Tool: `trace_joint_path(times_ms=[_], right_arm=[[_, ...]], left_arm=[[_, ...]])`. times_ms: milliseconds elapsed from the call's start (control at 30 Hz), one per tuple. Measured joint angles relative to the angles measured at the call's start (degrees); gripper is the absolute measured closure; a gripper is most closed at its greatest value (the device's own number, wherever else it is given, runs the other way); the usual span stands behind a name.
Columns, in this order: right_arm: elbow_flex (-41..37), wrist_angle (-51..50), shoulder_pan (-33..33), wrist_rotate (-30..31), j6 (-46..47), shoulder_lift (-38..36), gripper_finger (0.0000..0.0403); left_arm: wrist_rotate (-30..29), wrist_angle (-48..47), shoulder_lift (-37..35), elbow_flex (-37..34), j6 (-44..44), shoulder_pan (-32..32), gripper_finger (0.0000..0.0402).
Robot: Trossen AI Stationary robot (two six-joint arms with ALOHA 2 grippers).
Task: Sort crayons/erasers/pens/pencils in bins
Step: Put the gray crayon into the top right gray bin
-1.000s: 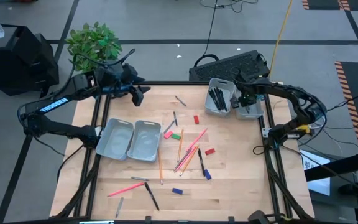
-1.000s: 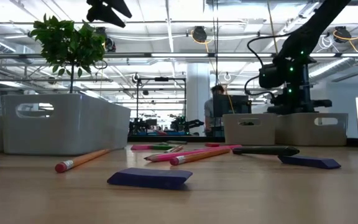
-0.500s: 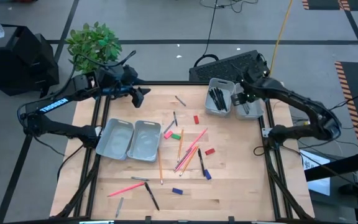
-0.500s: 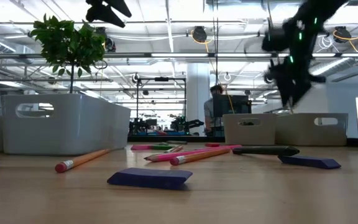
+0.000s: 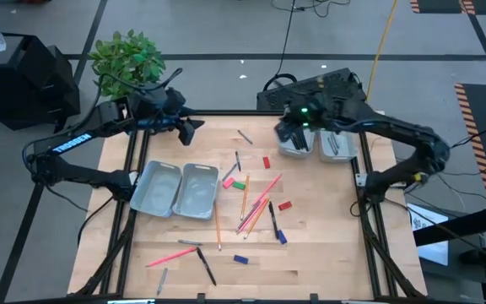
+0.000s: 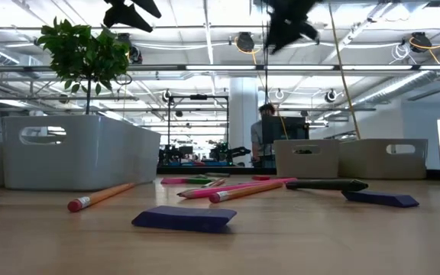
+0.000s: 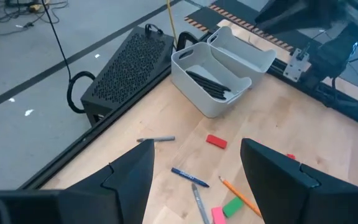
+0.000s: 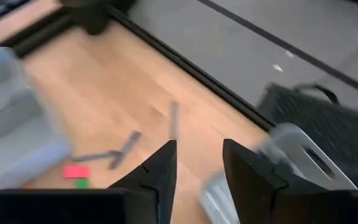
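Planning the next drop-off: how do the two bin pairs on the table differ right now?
The right-hand bin pair sits at the table's far edge under the right gripper, and one of its bins holds black pens. The left-hand bin pair lies nearer the table's middle, slightly angled, and both its bins look empty, with the left gripper off beyond it. Both are light-grey side-by-side bins.

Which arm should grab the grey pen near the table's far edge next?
Right. The right gripper is open, empty, above the right bins, nearest the grey pen. The left gripper hovers over the far-left corner.
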Motion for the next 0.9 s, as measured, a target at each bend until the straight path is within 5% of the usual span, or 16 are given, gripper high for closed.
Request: trace_joint_path(times_ms=[200,400,900], right_arm=[[14.47,0.05,4.47,-0.49,-2.41,13.19,0.0282],[25.24,0.55,3.65,-9.30,-2.76,26.87,0.0282],[21.57,1.69,-5.08,-11.99,-5.24,45.04,0.0249]], left_arm=[[0.58,-3.61,-1.06,0.00,1.74,-0.03,0.0158],[1.25,-5.83,-1.19,-0.02,3.63,-0.09,0.0158],[1.46,-6.13,-1.21,-0.02,0.85,-0.10,0.0158]])
